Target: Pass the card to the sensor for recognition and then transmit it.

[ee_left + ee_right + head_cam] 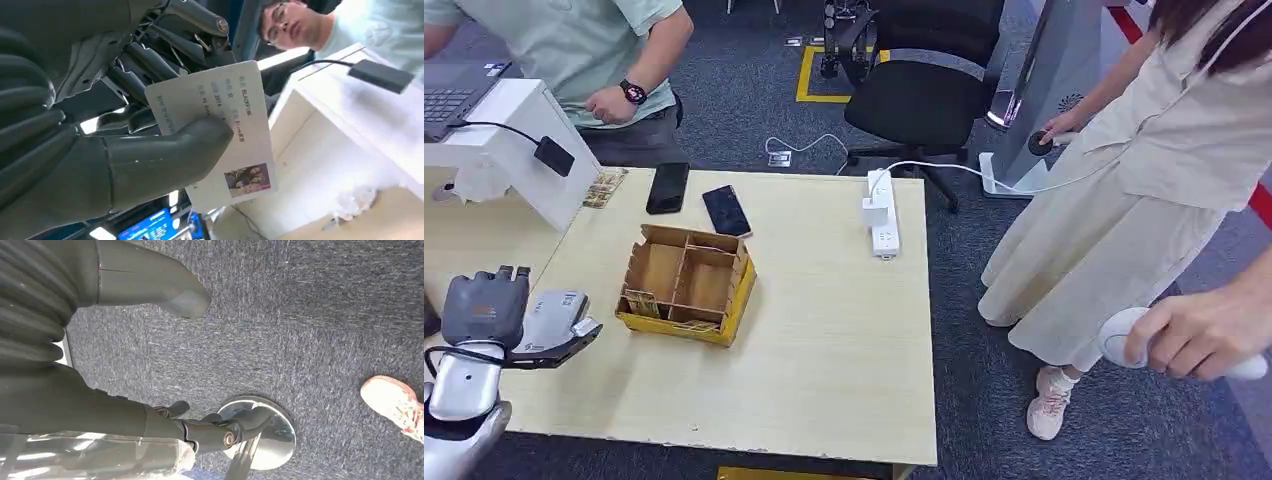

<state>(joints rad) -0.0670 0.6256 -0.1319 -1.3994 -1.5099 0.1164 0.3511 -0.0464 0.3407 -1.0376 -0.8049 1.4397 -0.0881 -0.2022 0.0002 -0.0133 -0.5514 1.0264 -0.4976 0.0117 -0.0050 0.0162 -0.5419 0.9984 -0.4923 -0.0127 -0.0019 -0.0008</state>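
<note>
left hand (519,320) – fingers grasping card (220,132) | right hand (100,365) – fingers released, over carpet

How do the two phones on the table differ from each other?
The left phone lies nearly square to the table's far edge; the right phone lies turned at an angle. The left phone sits closer to that edge, the right phone closer to the cardboard box. Both are dark and lie flat.

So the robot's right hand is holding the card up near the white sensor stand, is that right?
Not quite: the left hand holds the card, pinched under its thumb, as the left wrist view shows. The white sensor stand is indeed close by.
</note>
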